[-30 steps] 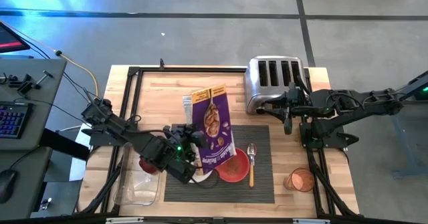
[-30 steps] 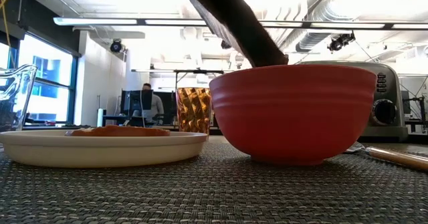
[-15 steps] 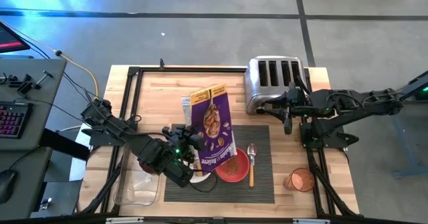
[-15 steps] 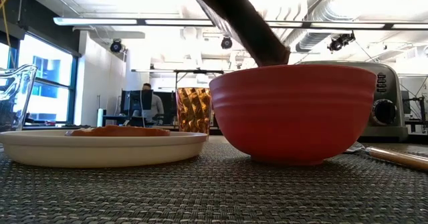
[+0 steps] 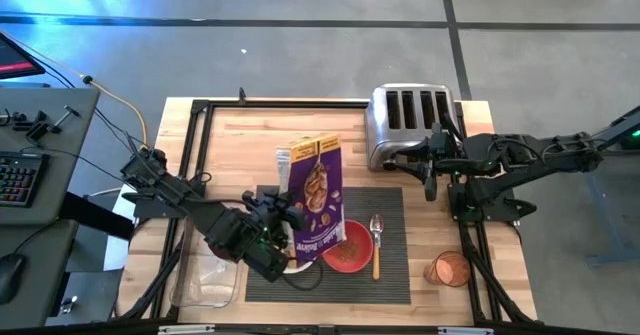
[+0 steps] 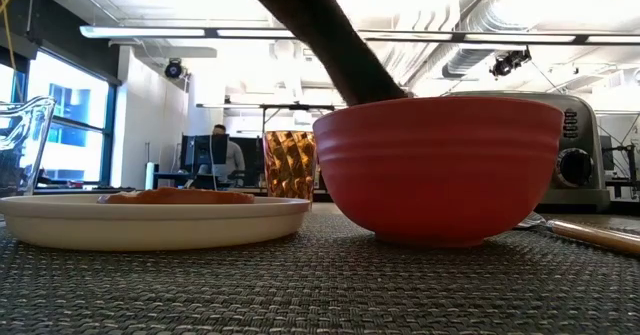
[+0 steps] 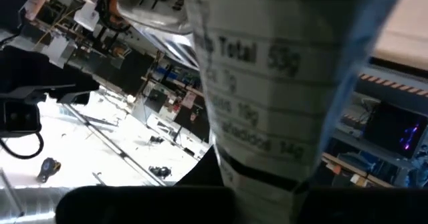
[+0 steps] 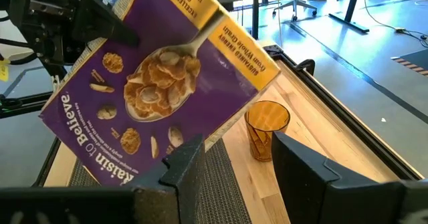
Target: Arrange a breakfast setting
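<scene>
The left gripper [image 5: 275, 213] is clamped on a purple cereal box [image 5: 318, 192], tilted above the red bowl [image 5: 348, 246]. The bowl stands on the dark grey mat [image 5: 390, 215], between the white plate [image 6: 150, 221] and the spoon [image 5: 377, 243]. The right gripper [image 5: 431, 163], fingers apart, waits beside the toaster [image 5: 410, 122], holding nothing.

Overhead and table-level views, perhaps sharing bowl [image 6: 440, 170]
</scene>
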